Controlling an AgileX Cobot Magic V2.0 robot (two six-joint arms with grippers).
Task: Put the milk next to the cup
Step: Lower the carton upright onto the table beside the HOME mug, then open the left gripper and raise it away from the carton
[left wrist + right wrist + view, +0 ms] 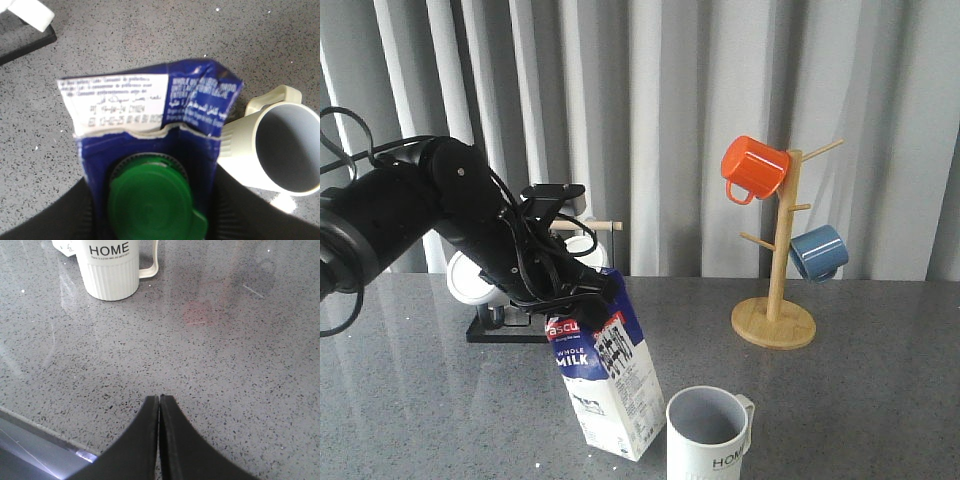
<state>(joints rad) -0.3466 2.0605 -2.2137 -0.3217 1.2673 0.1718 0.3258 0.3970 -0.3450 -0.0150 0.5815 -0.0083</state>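
Cup (709,433): nearest item, off-white ribbed mug lettered HOME, upright on the grey surface (880,400).
Milk (608,385): blue and white carton, tilted, base on the surface just left of the cup, apparently touching it.
Left fingers (582,292): clamped on the carton's gable top, beside the green cap (152,202).
Right fingers (160,405): pressed together, empty.
Step advice: bring carton upright, settle base flat, then release without nudging the cup.
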